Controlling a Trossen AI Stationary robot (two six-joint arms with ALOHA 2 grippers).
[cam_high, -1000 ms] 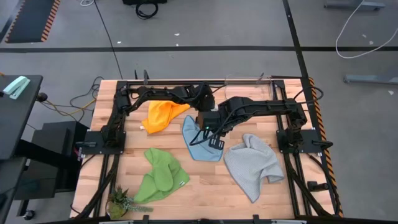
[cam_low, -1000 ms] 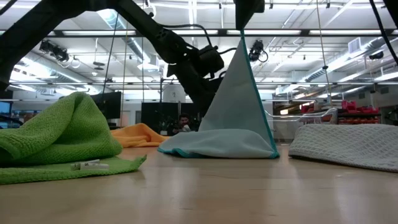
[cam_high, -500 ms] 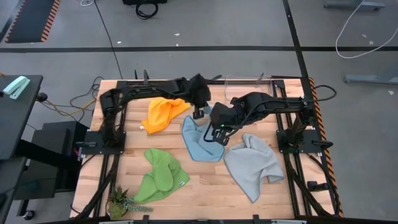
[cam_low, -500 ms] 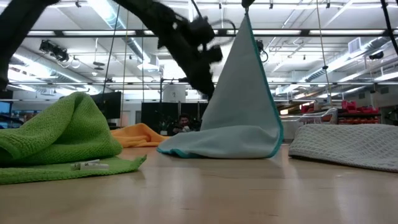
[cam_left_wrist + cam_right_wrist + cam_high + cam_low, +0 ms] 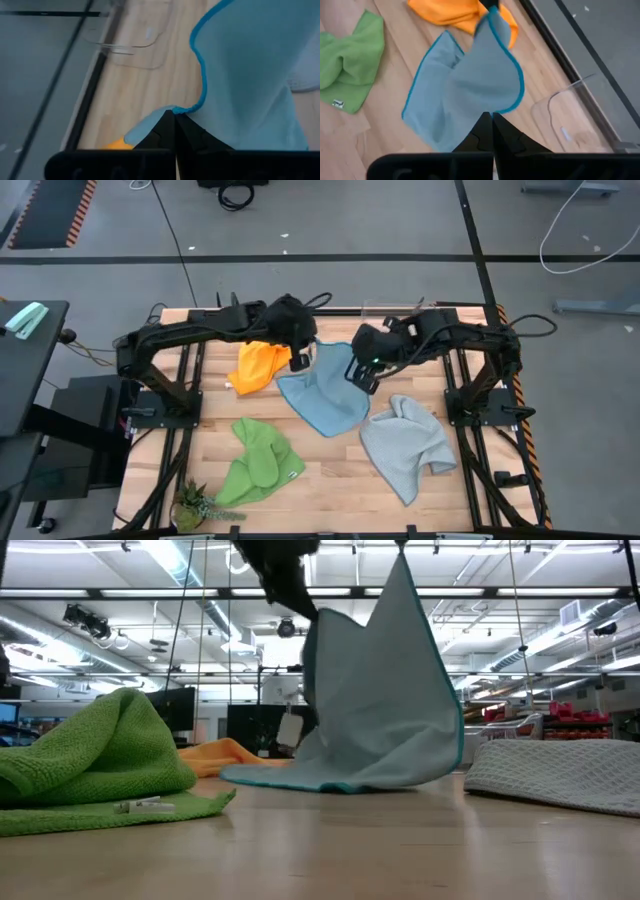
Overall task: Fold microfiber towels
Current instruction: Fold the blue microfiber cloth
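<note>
The light blue towel point(image 5: 325, 398) hangs spread between my two grippers over the table's middle; its lower edge point(image 5: 335, 783) rests on the wood. My left gripper point(image 5: 298, 360) is shut on it at the left, my right gripper point(image 5: 362, 372) at the right and higher up. The yellow-orange towel point(image 5: 258, 366) lies crumpled at the far left, just left of the left gripper. The bright green towel point(image 5: 260, 465) lies bunched at the near left. The light grey towel point(image 5: 405, 445) lies rumpled at the near right. My left gripper pinches the blue towel's teal-hemmed edge point(image 5: 184, 109) between its two shut fingers, slanting down from the far left. The cloth hangs below, slack. My right gripper pinches the hemmed edge point(image 5: 504, 110) at another place, slanting down from the right. That point point(image 5: 400, 558) is the towel's highest.
A clear plastic tray point(image 5: 395, 308) stands at the far edge behind the grippers. A small potted plant point(image 5: 195, 505) sits at the near left corner. Black frame rails point(image 5: 470, 415) run along both sides. Bare wood lies along the near edge.
Both grippers have risen. The left has gone up and toward the table's left, carrying one edge of the blue towel; the right has gone up and toward the far edge. The towel, before a cone hanging from one point, now hangs spread from two.
</note>
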